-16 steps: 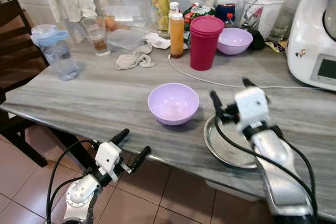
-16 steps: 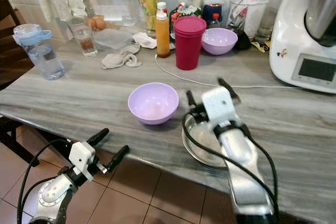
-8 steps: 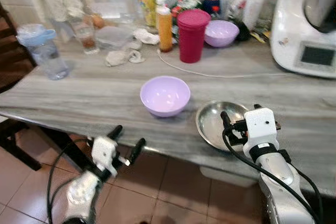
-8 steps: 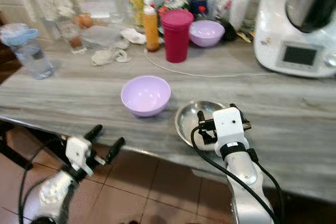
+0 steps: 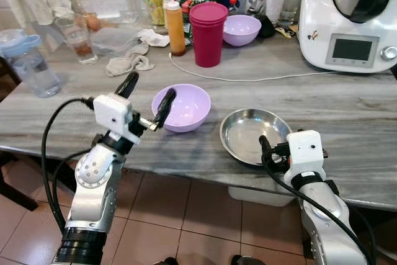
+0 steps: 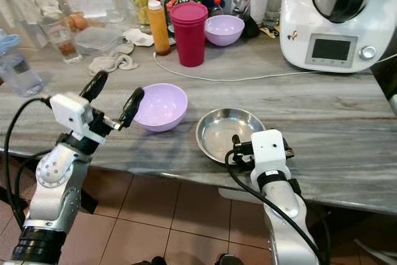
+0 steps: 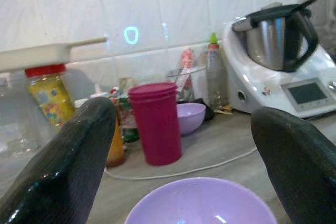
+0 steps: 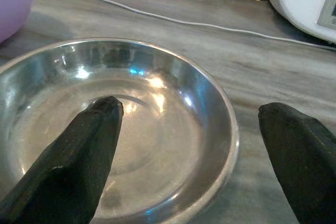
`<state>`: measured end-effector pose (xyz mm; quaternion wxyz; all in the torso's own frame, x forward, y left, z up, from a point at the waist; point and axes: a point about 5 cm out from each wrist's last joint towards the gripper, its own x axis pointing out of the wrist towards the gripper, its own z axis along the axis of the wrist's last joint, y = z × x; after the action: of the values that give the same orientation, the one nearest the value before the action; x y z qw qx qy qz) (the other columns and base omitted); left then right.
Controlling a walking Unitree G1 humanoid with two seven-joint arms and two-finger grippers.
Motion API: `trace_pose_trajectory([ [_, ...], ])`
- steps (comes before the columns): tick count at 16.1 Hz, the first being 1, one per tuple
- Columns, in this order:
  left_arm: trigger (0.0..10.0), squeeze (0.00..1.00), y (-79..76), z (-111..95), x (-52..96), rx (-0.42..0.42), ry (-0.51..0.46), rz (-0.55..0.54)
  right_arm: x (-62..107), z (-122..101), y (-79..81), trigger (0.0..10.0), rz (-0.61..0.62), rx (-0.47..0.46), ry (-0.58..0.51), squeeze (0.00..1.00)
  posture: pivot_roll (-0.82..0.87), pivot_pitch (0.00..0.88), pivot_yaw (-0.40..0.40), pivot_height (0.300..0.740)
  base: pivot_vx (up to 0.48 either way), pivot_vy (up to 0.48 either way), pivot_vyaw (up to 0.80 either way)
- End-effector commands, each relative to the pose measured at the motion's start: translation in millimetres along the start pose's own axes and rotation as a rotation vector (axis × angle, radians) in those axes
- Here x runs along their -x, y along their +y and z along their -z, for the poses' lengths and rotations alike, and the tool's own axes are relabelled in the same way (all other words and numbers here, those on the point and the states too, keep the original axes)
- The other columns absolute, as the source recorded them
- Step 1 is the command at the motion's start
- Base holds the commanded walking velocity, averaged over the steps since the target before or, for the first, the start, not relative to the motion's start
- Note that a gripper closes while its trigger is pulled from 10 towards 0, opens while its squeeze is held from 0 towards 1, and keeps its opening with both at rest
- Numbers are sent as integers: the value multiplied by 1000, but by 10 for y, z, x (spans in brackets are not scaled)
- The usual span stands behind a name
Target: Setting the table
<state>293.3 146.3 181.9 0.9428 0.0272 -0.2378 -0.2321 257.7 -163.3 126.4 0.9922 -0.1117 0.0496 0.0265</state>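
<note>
Both grippers open, nothing held yet

Left gripper [image 5: 146, 101] gapes just left of the lilac bowl [image 5: 183, 107]; right gripper [image 6: 238, 152] spreads at the steel dish [image 6: 229, 134], right of that bowl. Both already placed; cups seemingly remain.

Near front edge of counter [image 5: 347, 100]: bowl [image 5: 183, 107] to the left, metal dish [image 5: 254, 134] just beside it to the right, not touching. Left hand [image 5: 147, 97] raised at the bowl's left rim, fingers spread, one fingertip over the rim. Right hand [image 6: 248, 151] at the dish's near edge, fingers apart. Behind the bowl: cable [image 5: 248, 79] across the counter, then tumbler [image 5: 208, 33], with bottle [image 5: 176, 28] on its left and second bowl [image 5: 241, 29] on its right. Kitchen machine [image 5: 350, 17] far right at the back. Water jug [image 5: 28, 63] far left; cloth [image 5: 127, 63] between jug and bottle.
</note>
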Motion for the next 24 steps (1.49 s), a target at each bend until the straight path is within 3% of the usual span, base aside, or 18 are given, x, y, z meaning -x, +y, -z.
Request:
trace_pose_trajectory([
  [1,10000,0,-15,25,67,-14,46,10,-11,9,12,10000,6,-13,5,925,-282,78,100,740,0,0,0],
  [3,10000,0,-39,73,174,-33,108,31,4,34,-7,10000,16,-9,25,925,-281,79,102,740,0,0,0],
  [4,10000,0,-66,136,324,-21,182,52,16,30,-17,10000,18,-12,26,925,-281,86,105,740,0,0,0],
  [7,10000,0,-102,291,529,-14,282,56,-10,-4,-62,10000,25,-14,12,925,-285,92,105,740,0,0,0],
  [13,10000,0,-71,332,621,-19,341,62,-106,-125,-99,10000,-29,-27,-4,910,-280,91,98,740,0,0,0],
  [17,10000,0,-61,331,622,-21,345,57,-114,-102,11,10000,-115,-41,26,906,-278,91,94,740,0,0,0],
  [20,10000,0,-45,352,626,-21,350,64,-178,-153,24,10000,-165,-24,23,780,-279,90,96,740,0,0,0],
  [24,10000,0,-48,371,653,-7,358,90,-303,-250,-63,10000,-194,12,7,710,-276,93,99,740,0,0,0],
])
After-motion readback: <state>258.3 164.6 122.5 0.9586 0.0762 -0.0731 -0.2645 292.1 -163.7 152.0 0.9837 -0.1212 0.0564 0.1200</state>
